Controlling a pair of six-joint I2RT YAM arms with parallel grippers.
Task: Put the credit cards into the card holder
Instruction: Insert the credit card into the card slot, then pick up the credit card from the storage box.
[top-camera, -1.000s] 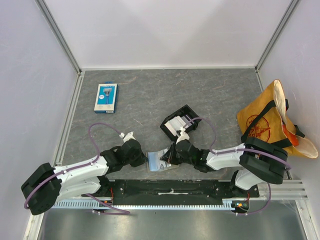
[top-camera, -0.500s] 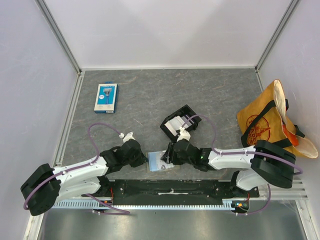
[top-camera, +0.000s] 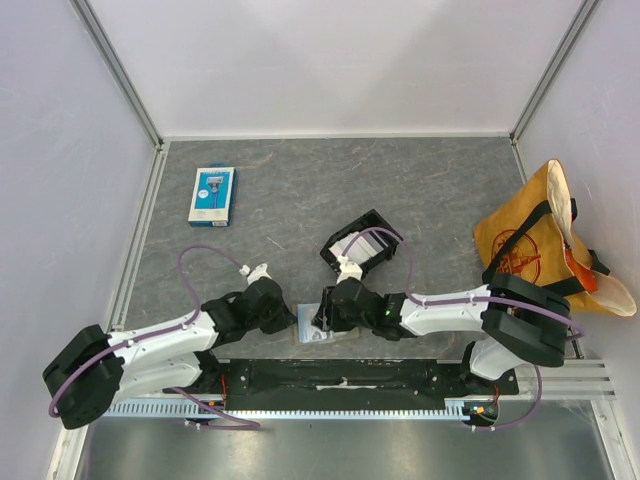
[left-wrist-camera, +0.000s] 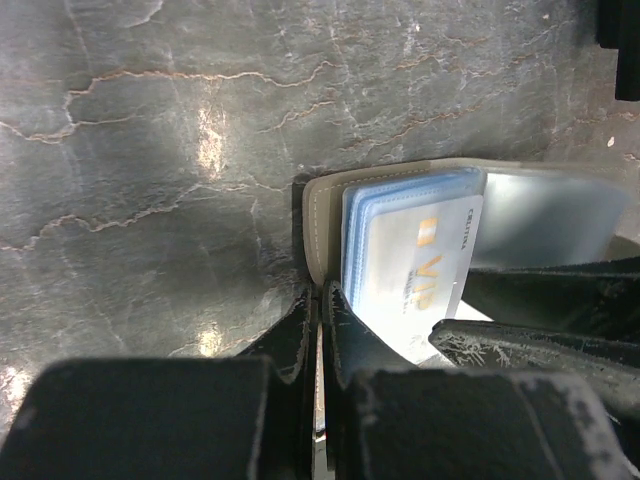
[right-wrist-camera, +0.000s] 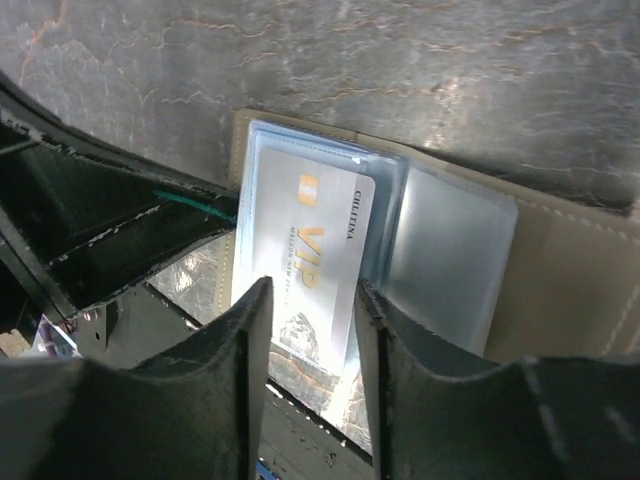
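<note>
the holder (right-wrist-camera: 560, 270) lies open at the near edge of the table (top-camera: 300, 180), about midway along it, between the two arms. its clear pockets face up, with the tan cover beneath them.

the left gripper (left-wrist-camera: 320, 300) is fully closed, pinching the left edge of the holder's cover. this looks meant to pin the holder down so it cannot slide while a card goes in.

a white card (right-wrist-camera: 305, 230) marked vip sits partway in the top pocket. its far end is under the plastic and its near end sticks out toward the table's near edge. the right gripper (right-wrist-camera: 312, 300) has its jaws about half apart, one finger on each side of the exposed end. i cannot tell whether the pads touch the card, and nothing looks clamped. that spread suits nudging the card deeper rather than carrying it.

more cards (top-camera: 365, 245) wait in the black tray (top-camera: 330, 250), just beyond the holder toward the table's middle, within the right arm's reach.

judging by this, the card needs a last push, and the risk is the pocket buckling.
</note>
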